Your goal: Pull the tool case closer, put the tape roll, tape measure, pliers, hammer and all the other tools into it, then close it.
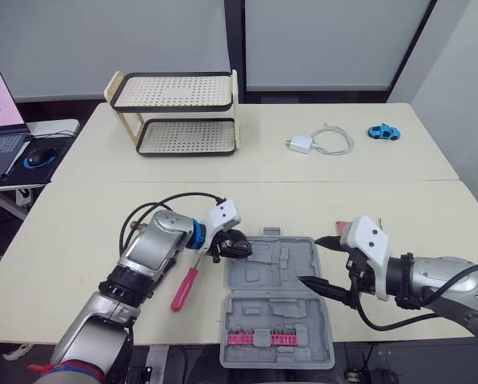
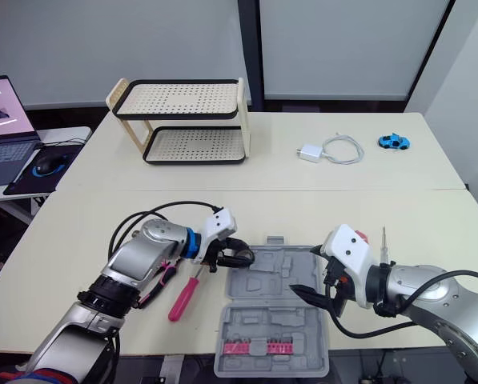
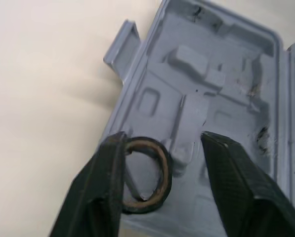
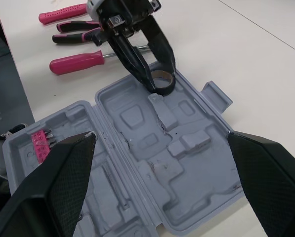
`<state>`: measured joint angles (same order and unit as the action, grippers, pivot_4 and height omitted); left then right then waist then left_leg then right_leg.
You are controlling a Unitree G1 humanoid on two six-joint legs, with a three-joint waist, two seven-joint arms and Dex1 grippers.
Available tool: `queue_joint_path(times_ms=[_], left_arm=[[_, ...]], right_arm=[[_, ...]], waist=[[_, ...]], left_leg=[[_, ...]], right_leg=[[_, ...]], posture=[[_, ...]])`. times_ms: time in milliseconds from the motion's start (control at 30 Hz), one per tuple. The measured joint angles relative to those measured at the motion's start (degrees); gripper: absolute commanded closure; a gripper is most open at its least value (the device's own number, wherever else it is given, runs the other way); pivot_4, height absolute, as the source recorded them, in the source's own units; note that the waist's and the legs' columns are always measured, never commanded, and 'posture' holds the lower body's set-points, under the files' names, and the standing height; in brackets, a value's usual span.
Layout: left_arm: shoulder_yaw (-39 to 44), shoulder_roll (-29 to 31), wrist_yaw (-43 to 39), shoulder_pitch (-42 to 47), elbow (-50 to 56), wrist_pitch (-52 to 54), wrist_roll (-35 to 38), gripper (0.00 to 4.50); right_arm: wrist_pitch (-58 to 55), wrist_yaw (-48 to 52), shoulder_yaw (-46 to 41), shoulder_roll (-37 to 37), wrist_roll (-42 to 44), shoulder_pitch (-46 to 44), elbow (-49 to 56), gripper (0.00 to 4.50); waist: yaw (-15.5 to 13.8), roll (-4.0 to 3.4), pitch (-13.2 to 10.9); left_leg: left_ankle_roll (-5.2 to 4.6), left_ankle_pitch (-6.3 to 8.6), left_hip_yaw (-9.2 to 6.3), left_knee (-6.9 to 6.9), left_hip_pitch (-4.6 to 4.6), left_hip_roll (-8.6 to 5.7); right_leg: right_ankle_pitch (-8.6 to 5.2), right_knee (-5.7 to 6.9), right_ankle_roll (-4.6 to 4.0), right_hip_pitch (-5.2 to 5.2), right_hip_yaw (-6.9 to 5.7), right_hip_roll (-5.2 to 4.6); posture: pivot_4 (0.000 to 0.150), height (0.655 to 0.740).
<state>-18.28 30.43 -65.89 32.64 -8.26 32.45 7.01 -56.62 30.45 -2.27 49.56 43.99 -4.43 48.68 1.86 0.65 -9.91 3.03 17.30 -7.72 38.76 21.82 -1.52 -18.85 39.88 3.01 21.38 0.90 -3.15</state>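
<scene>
Bright, even light leaves soft shadows beside the tool case.

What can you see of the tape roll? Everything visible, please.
The tape roll is a small black ring with a tan inner core; it looks like electrical tape. It sits tilted between the fingers of the open left gripper, against one finger and apart from the other, at the far left corner of the open grey tool case. Whether it already rests on the case is unclear.
</scene>
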Motion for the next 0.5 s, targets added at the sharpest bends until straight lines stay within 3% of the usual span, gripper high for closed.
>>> queue_joint_path(times_ms=[233, 333, 500], left_arm=[[3.0, 1.6, -2.3, -0.8, 1.9, -3.5, 3.4, 1.66], [3.0, 1.2, -3.2, -1.5, 0.0, -8.5, 3.6, 2.29], [3.0, 0.5, -3.4, -1.6, -4.3, -13.9, 3.3, 3.81]], right_arm=[[0.0, 0.0, -0.2, 0.0, 0.0, -0.1, 0.0, 0.00], [0.1, 0.0, -0.2, 0.0, -0.1, -0.5, 0.0, 0.00], [0.1, 0.0, 0.1, -0.1, -0.2, -0.7, 0.0, 0.00]], waist=[[-0.1, 0.00, 0.0], [-0.1, 0.00, 0.0], [-0.1, 0.00, 0.0]], left_leg=[[0.00, 0.00, 0.00, 0.00, 0.01, 0.07], [0.01, -0.01, 0.00, 0.00, 0.00, 0.07], [0.00, 0.00, 0.00, 0.00, 0.01, 0.02]], right_leg=[[0.00, -0.02, 0.00, 0.00, 0.00, -0.02], [0.00, -0.02, 0.00, -0.01, -0.01, -0.02], [0.00, -0.03, 0.00, 0.00, -0.01, -0.01]], posture=[[0.150, 0.7400], [0.150, 0.7400], [0.150, 0.7400]])
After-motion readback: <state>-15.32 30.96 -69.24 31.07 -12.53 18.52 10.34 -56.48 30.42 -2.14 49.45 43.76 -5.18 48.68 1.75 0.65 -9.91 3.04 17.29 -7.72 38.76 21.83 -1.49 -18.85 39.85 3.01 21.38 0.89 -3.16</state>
